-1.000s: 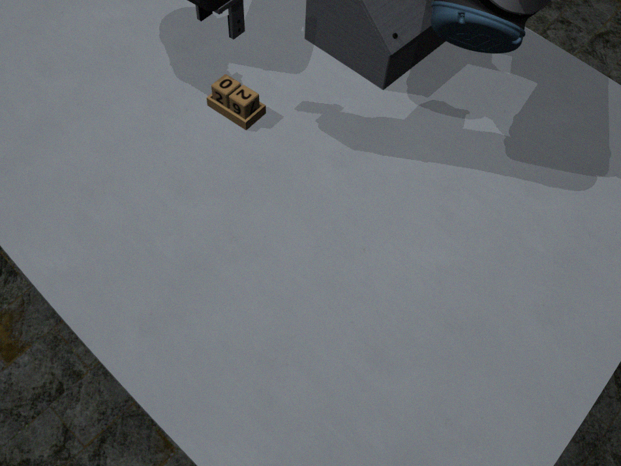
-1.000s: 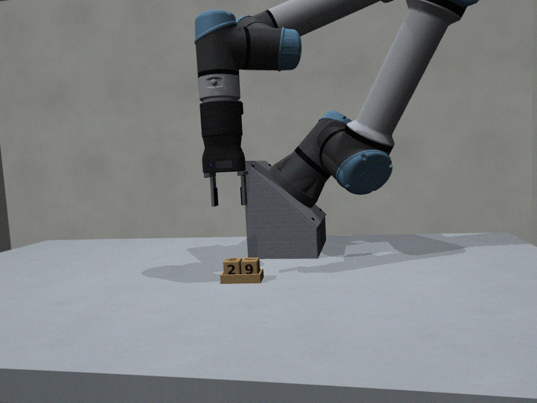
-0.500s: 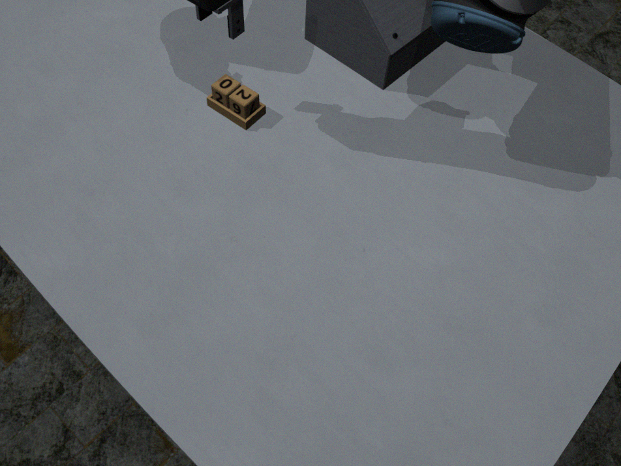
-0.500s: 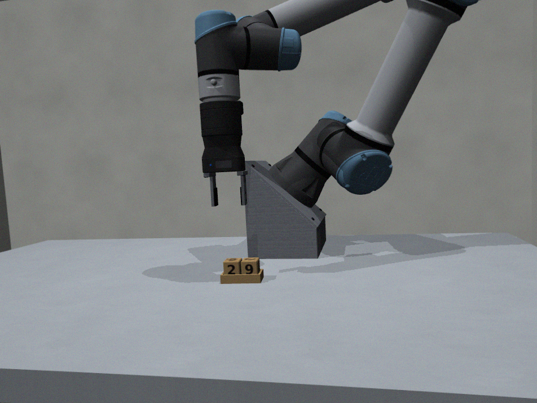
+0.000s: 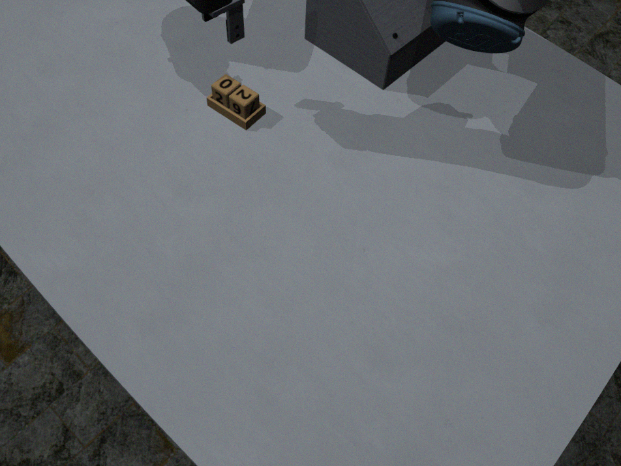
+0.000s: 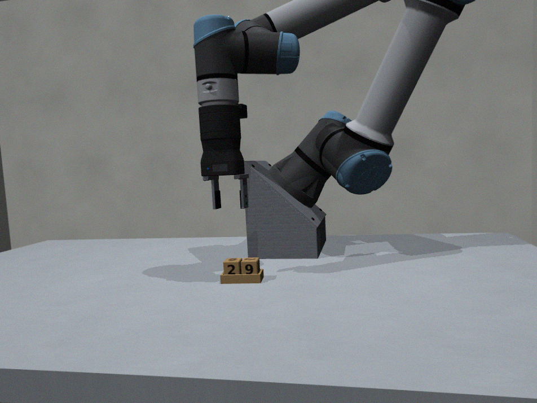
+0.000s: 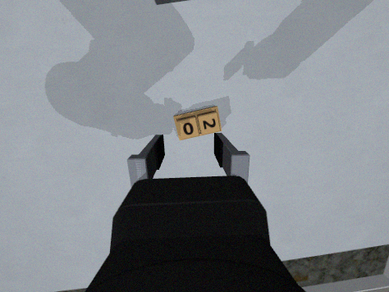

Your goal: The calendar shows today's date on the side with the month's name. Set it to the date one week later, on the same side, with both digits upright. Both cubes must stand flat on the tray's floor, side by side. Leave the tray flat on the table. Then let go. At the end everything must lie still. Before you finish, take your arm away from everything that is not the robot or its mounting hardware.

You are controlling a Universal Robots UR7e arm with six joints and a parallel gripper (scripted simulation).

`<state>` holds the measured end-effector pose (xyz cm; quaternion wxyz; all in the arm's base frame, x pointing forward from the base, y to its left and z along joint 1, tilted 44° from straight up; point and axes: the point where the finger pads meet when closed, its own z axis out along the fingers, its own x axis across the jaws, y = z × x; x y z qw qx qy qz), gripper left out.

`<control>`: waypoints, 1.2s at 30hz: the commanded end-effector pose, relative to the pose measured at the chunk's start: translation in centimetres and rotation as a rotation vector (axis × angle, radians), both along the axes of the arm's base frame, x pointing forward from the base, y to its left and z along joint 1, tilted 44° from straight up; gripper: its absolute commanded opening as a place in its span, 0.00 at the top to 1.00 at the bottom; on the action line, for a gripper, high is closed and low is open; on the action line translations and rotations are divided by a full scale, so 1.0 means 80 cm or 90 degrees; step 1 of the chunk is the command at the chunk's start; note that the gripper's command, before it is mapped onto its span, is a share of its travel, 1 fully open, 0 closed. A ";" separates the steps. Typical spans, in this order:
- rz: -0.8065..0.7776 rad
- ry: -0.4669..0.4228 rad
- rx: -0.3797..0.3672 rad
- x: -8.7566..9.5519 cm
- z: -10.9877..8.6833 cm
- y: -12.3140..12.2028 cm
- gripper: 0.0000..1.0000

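The wooden calendar (image 5: pixel 232 115) (image 6: pixel 240 279) (image 7: pixel 197 136) reads 29 (tidy digits), the claw (image 5: pixel 220 31) (image 6: pixel 229 208) (image 7: pixel 189 143) gaping above.

Hand (image 5: pixel 220 31) (image 6: pixel 230 208) (image 7: pixel 189 143): one, now slightly lower above the worktop (image 5: pixel 321 280) (image 6: pixel 268 329) (image 7: pixel 61 205), turned a little about its upright axis. Blue-capped wrist (image 6: pixel 214 54): one, likewise slightly lower.
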<state>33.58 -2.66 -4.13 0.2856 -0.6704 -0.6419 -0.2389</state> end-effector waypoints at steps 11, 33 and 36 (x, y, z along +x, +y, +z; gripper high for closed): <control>-0.180 0.172 -0.011 -0.005 -0.010 0.011 0.00; -0.405 0.386 -0.025 -0.005 -0.023 0.024 0.00; -0.441 0.421 -0.027 -0.005 -0.025 0.026 0.00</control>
